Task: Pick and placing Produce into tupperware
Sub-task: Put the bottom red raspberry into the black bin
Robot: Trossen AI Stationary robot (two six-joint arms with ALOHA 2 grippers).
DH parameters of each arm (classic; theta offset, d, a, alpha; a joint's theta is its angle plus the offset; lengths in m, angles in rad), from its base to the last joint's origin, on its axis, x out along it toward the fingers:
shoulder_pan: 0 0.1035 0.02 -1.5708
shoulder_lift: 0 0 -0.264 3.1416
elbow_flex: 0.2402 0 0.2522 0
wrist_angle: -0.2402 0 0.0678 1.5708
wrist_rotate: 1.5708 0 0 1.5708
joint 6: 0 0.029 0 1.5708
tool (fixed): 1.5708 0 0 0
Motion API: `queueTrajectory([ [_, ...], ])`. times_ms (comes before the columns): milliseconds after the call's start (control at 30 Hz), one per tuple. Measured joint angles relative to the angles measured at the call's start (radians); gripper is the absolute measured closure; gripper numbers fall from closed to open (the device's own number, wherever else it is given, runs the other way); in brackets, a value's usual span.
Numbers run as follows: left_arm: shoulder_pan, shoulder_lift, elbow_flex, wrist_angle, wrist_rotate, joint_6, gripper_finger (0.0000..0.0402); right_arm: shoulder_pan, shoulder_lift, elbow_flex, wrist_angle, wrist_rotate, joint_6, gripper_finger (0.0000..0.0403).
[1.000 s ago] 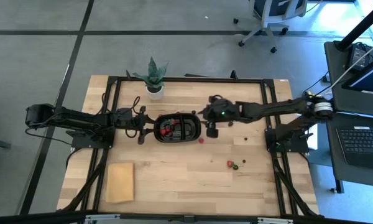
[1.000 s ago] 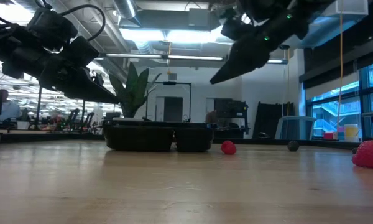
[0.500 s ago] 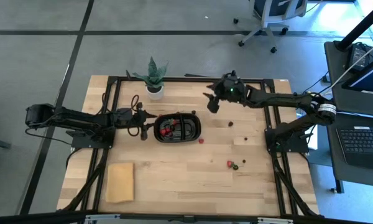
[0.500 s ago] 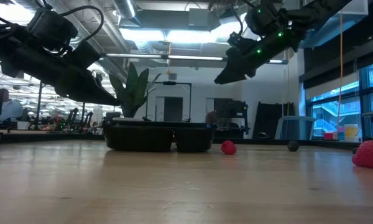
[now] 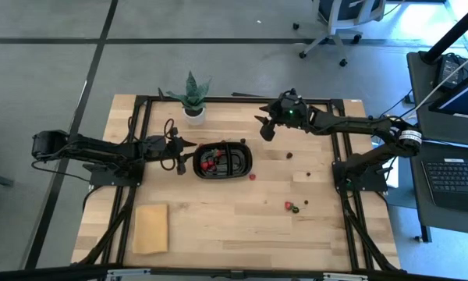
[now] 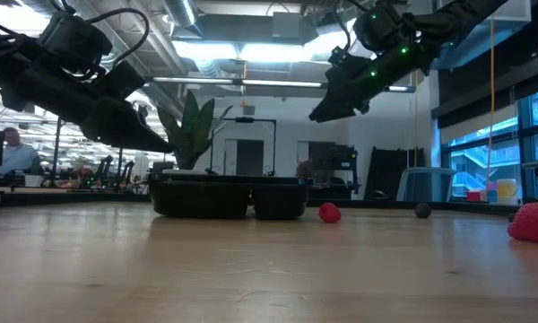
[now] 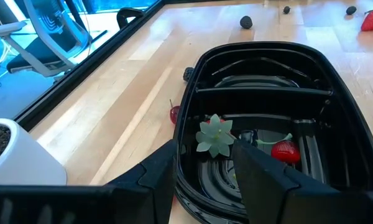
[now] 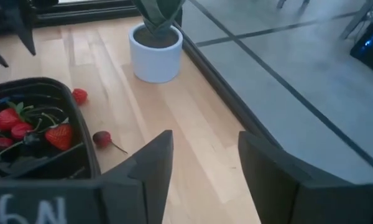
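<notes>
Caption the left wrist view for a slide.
Open left gripper at the black tray, strawberries inside one compartment.

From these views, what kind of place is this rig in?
Probably an open-plan lab or office. A wheeled office chair stands beyond the wooden table, a laptop sits on a side desk, and a person sits at distant workstations.

An open-plan office or lab: grey concrete floor with a rolling office chair (image 5: 337,19) at the frame's top, a laptop (image 5: 457,176) on a desk at right, and exposed ceiling ducts with strip lights over distant workstations behind the table.
</notes>
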Motion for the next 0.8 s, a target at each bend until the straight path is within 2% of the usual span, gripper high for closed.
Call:
queueTrajectory([
  [133, 0.000, 0.000, 0.000, 0.000, 0.000, 0.000, 0.0255, 0.000, 0.000, 0.000, 0.001, 0.000, -0.044, 0.0218],
  [500, 0.000, 0.000, 0.000, 0.001, 0.000, 0.000, 0.0255, 0.036, 0.000, 0.000, -0.061, -0.003, -0.021, 0.0218],
  [800, 0.000, 0.000, 0.000, 0.001, 0.000, -0.001, 0.0255, 0.182, 0.001, 0.000, -0.249, -0.207, -0.007, 0.0218],
])
